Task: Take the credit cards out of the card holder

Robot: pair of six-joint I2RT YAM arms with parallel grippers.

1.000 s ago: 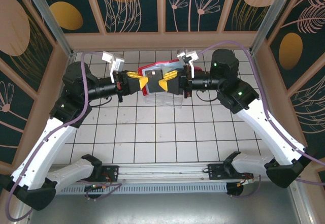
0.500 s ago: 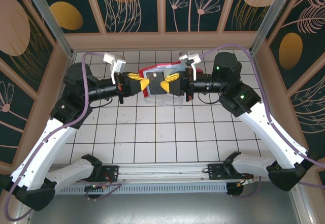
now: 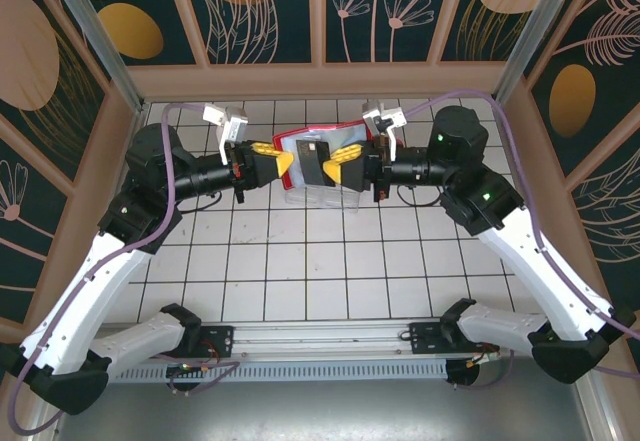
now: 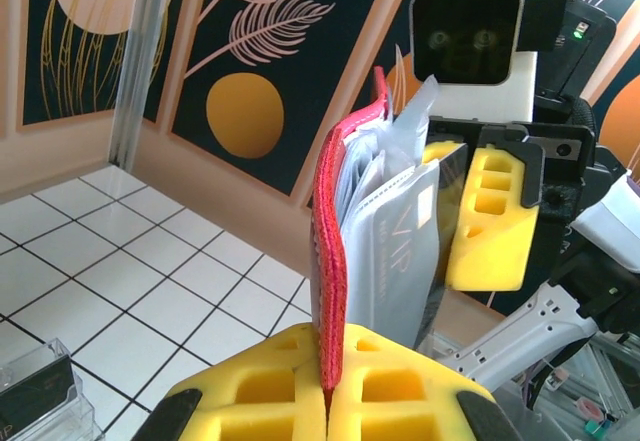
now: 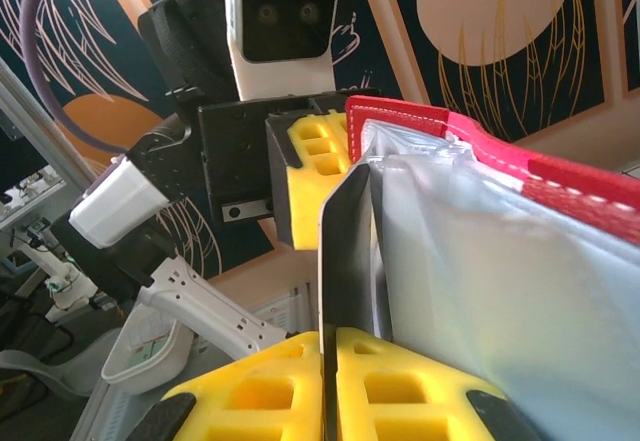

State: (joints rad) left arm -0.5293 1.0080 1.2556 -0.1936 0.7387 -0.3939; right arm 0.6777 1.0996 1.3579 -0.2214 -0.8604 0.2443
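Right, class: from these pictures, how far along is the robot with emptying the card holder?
Done: the left gripper is shut on the red edge of the card holder, holding it upright. In hand: the right gripper is shut on the dark card, which is not yet clear of the holder. Left: freeing that card.

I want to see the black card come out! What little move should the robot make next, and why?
Probably the right gripper should slide straight back, away from the left gripper. It is shut on the dark card, whose far end sits in the card holder, which the left gripper clamps.
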